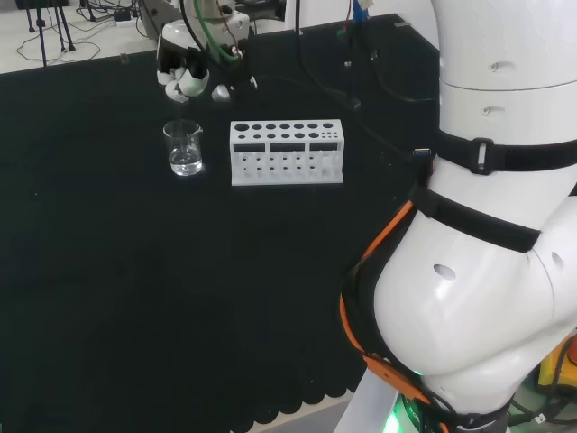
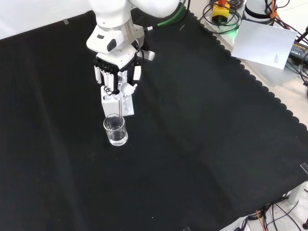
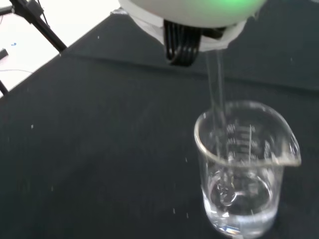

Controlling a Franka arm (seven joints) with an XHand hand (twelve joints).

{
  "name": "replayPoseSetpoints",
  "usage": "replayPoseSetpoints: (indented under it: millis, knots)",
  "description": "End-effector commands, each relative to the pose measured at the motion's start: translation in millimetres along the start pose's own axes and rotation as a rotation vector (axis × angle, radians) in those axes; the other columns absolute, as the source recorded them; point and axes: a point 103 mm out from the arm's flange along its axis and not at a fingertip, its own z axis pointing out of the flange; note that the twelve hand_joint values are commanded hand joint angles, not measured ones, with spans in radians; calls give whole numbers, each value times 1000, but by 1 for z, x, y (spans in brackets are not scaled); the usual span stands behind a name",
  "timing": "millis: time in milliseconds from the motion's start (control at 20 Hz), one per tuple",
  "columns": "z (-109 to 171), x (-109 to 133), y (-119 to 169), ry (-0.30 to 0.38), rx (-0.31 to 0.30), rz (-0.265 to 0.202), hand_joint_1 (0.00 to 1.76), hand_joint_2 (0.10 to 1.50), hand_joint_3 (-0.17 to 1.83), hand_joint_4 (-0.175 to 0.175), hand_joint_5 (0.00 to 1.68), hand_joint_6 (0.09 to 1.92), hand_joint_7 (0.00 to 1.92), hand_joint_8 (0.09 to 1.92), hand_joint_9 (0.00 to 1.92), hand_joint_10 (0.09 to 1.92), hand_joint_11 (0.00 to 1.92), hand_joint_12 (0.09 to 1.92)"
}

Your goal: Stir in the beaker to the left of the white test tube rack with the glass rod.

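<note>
The hand point(image 2: 115, 77) hangs above the beaker point(image 1: 184, 149) with its fingers curled round the top of the glass rod point(image 3: 217, 107), which runs straight down past the rim so that its tip sits in the clear liquid near the bottom. In the head view the beaker stands upright on the black bench point(image 1: 135, 298), just left of the white test tube rack point(image 1: 287, 152) and apart from it.
</note>
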Motion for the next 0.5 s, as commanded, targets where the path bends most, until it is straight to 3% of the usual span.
replayPoseSetpoints:
  millis: [50, 300, 500]
  knots:
    - [-13, 5, 26, 18, -31, 0, 1319, 688, 620, -175, 1215, 465, 1317, 858, 1763, 622, 1265, 727]
    - [-19, -5, 27, -5, -34, -15, 1319, 689, 620, -175, 1215, 465, 1317, 858, 1763, 623, 1265, 728]
    - [-23, -23, 18, -14, -33, 15, 1319, 689, 619, -175, 1215, 465, 1316, 859, 1763, 624, 1265, 728]
